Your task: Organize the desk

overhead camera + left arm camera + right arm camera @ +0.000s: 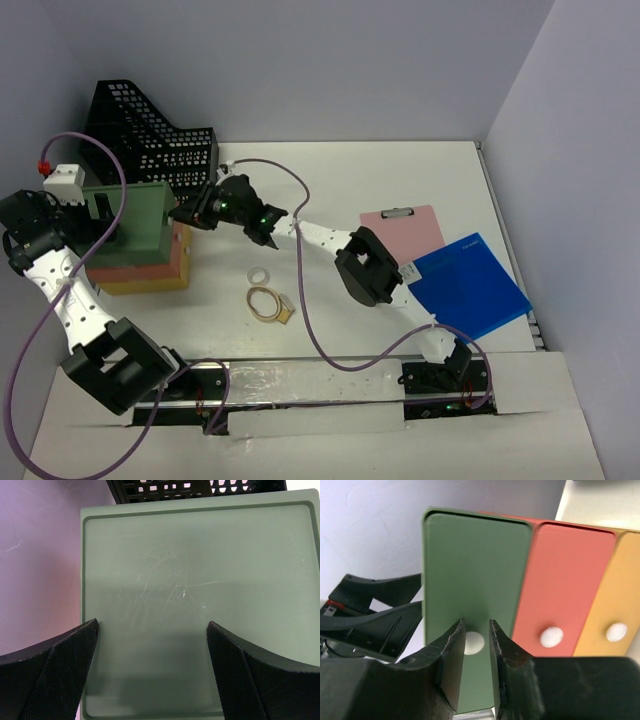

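Note:
A small drawer unit stands at the left of the white desk (400,180): a green drawer (135,215) on top, a red one (182,248) under it, a yellow one (150,285) at the bottom. In the right wrist view the green front (475,565) has a white knob (475,642), and my right gripper (476,625) is slightly open at it; that gripper also shows in the top view (190,213). My left gripper (152,625) is open just above the unit's green top (200,570), at its left side (100,215).
A black mesh file holder (150,140) stands behind the drawers. A pink clipboard (405,228) and a blue folder (468,285) lie at the right. Two tape rings (266,301) lie in the middle. Red (565,580) and yellow (615,595) fronts have white knobs.

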Controlling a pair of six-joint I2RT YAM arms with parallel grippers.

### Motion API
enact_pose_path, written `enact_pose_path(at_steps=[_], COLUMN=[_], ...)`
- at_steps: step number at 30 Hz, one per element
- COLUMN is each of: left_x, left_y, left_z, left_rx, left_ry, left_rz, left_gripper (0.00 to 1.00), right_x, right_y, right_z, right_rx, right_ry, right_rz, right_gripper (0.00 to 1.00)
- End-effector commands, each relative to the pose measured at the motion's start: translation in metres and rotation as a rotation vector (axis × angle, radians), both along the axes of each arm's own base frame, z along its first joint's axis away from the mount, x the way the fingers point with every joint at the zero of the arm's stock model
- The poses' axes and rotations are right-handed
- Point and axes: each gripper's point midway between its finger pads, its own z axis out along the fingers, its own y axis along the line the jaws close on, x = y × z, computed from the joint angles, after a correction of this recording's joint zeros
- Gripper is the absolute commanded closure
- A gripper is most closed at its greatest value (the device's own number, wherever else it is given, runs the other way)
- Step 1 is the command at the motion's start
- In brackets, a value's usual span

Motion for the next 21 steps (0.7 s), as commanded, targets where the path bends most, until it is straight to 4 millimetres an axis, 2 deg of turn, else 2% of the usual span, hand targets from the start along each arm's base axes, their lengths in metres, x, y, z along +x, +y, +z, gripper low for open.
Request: enact_pose_path(at_steps=[1, 5, 7, 8, 10, 14, 15, 18, 21], left_x=[-0.023, -0.023, -0.023, -0.023, -0.023, -0.023, -0.023, -0.022, -0.022], left_y=[-0.012, -0.013, -0.013, -0.014, -0.016, -0.015, -0.015, -0.015, -0.013], left_z=[-0.038, -0.039, -0.041, -0.044, -0.045, -0.043, -0.043, -0.042, -0.043], left_rx=[-0.096, -0.097, -0.106, -0.116, -0.121, -0.113, -0.109, -0.108, -0.107], left_ry=[0.163, 0.156, 0.160, 0.165, 0.167, 0.164, 0.162, 0.158, 0.159], left_rz=[0.011, 0.012, 0.015, 0.011, 0.006, 0.002, 0.003, 0.003, 0.006], left_gripper=[0.04, 0.04, 0.04, 0.04, 0.04, 0.04, 0.04, 0.04, 0.04], right_x=[-0.017, -0.020, -0.018, -0.018, -0.017, -0.018, -0.018, -0.015, -0.013], right_y=[-0.011, -0.021, -0.025, -0.030, -0.031, -0.022, -0.019, -0.013, -0.006], right_z=[0.008, 0.001, 0.007, -0.006, -0.018, -0.032, -0.027, -0.035, -0.034], right_rx=[0.041, -0.008, 0.018, 0.019, 0.025, 0.033, 0.053, 0.062, 0.079], right_ry=[0.018, -0.013, -0.016, 0.025, 0.052, 0.085, 0.092, 0.112, 0.123], right_rz=[0.040, 0.067, 0.057, 0.043, 0.036, 0.068, 0.082, 0.086, 0.090], right_gripper=[0.63, 0.57, 0.56, 0.55, 0.54, 0.52, 0.51, 0.50, 0.50])
